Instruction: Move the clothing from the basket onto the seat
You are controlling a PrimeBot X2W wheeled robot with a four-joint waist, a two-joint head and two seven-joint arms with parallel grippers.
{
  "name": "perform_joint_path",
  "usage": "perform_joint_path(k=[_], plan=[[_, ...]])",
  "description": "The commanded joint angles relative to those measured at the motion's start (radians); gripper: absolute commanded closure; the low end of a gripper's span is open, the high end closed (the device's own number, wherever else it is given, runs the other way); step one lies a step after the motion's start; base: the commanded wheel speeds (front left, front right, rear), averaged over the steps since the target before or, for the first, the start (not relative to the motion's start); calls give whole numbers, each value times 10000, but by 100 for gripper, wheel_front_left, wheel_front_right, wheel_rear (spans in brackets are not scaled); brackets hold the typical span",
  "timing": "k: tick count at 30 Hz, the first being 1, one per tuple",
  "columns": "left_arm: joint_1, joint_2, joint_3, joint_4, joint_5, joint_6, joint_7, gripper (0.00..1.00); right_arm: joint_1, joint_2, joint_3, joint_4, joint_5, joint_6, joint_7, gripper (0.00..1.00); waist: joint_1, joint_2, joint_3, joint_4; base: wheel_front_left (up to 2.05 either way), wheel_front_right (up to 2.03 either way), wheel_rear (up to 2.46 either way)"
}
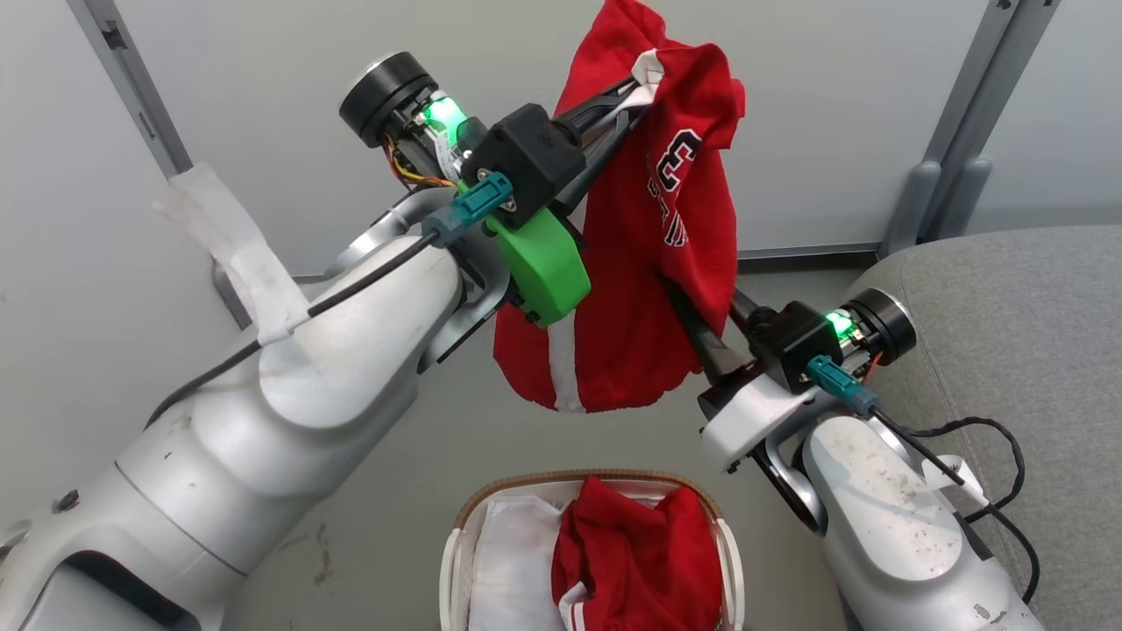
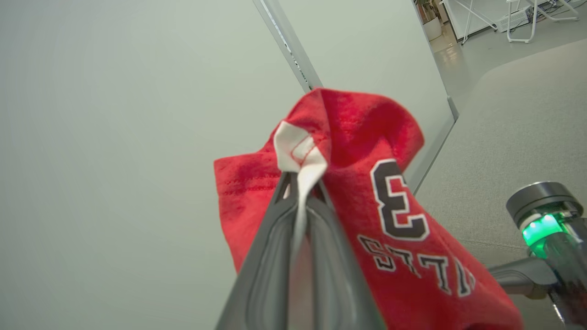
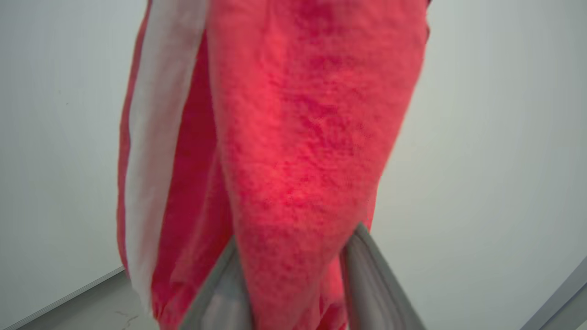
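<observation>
Jaws of left gripper (image 1: 635,92) pinched shut on white-trimmed edge of soft red jersey (image 1: 631,289), hanging limp above oval woven-rimmed basket (image 1: 517,482); second red garment (image 1: 640,552) crumpled inside; right gripper (image 3: 297,233) part-closed astride jersey's lower fold, grip unclear; grey upholstered seat (image 1: 1008,289) far right.

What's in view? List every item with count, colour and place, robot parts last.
basket: 1, white with brown rim, bottom centre of head view
liner: 1, white, inside basket, left side
bundled garment: 1, red with white trim, inside basket, right side
hanging garment: 1, red with white stripe and dark number 3, in air above basket
seat: 1, light grey, right of basket
left end effector: 1, dark, shut on hanging garment's white trim
right end effector: 1, dark, straddling hanging garment's lower part, grip unclear
</observation>
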Motion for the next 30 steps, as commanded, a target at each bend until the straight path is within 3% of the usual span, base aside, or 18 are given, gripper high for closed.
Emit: perform_joint_path(k=[1,13,15,16,17,18,20,30], plan=[[178,86,43,-15,-74,75,-8,100,-89,-45,-4,9,84,-10,-23,100,1,0,3,-30,0,0,0],[770,297,129,139,-507,235,-106,100,96,-44,-109,-205,100,-10,-23,100,1,0,87,-197,0,0,0],[956,309,146,195,-639,248,-134,91,145,-45,-184,-271,99,-10,-23,100,1,0,104,-211,0,0,0],[1092,301,196,229,-775,285,-183,76,168,-44,-233,-309,92,-10,-23,100,1,0,115,-220,0,0,0],[1223,292,234,266,-892,294,-227,70,194,-44,-285,-333,79,-10,-23,100,1,0,124,-228,0,0,0],[1395,283,304,309,-1019,330,-312,52,230,-45,-339,-357,60,-10,-23,100,1,0,135,-235,0,0,0],[1798,263,427,454,-1276,414,-448,0,300,-44,-460,-397,20,-10,-23,100,1,0,161,-247,0,0,0],[3898,184,897,1129,-1850,544,-1109,0,625,-45,-1273,-647,-343,-10,-23,100,1,0,342,-330,0,0,0]])
